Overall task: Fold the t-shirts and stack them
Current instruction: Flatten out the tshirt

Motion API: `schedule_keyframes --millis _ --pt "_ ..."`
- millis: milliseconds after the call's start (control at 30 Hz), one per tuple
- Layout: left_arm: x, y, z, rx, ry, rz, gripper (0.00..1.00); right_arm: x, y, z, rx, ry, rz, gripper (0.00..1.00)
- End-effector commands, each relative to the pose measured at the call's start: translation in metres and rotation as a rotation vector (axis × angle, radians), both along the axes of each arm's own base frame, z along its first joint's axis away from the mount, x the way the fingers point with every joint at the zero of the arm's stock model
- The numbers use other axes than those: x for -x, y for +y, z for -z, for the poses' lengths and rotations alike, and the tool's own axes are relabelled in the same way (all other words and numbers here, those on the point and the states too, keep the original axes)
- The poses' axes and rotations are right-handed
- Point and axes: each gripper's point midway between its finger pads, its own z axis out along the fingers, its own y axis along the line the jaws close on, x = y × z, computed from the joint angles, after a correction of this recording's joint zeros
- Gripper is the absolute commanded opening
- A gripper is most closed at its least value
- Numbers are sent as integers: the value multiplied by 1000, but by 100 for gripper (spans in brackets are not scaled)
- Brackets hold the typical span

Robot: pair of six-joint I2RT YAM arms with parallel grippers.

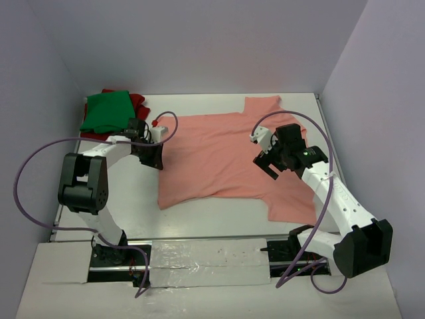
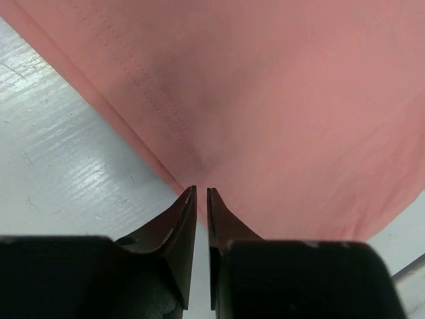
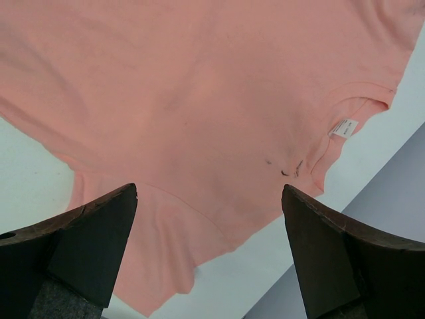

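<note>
At the far-left corner of the white desk (image 1: 199, 216), a bright green folded t-shirt (image 1: 106, 109) sits on a dark red t-shirt (image 1: 137, 101), the start of a stack. Just right of them, the left gripper (image 1: 154, 158) has its fingers drawn almost together on the left edge of the salmon-pink cloth t-shirt (image 1: 219, 153), the fabric puckering toward the tips. That shirt lies spread flat across the middle of the desk, not yet folded. Over its right part hangs the right gripper (image 1: 267, 166), jaws wide apart and holding nothing. The fold appears to be only beginning. Next, the right gripper likely needs to come down and pinch its own edge so both can lift together. A small white label (image 3: 342, 127) shows inside the collar, its print too small to read.
</note>
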Motion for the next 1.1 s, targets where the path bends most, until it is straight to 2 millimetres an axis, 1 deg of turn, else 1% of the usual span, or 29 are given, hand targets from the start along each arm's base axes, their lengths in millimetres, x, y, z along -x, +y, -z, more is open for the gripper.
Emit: schedule_keyframes --millis 0,167,300,433,533,633,767,933,1067 --pt "-13 -7 -6 26 -45 10 19 -9 3 -17 -34 -63 9 96" --pt "-9 -7 2 32 -44 12 13 -9 2 -24 -43 -66 17 96" --pt "-7 -8 10 32 -42 22 11 -8 4 -28 -53 -68 17 96" --pt "-13 -5 16 18 -65 11 9 -6 5 -30 -63 -67 16 96" --pt "-21 -3 18 5 -83 -3 7 -3 6 -25 -65 -47 13 96" --pt "-31 -1 16 -11 -117 -18 6 -2 5 -21 -69 -36 26 96" --pt "-44 3 14 -35 -151 -50 5 -1 8 -20 -84 -33 26 95" --pt "-61 14 16 -94 -193 -103 5 -1 8 -21 -95 -44 32 95" --pt "-67 22 18 -134 -210 -124 5 0 8 -19 -95 -41 36 95"
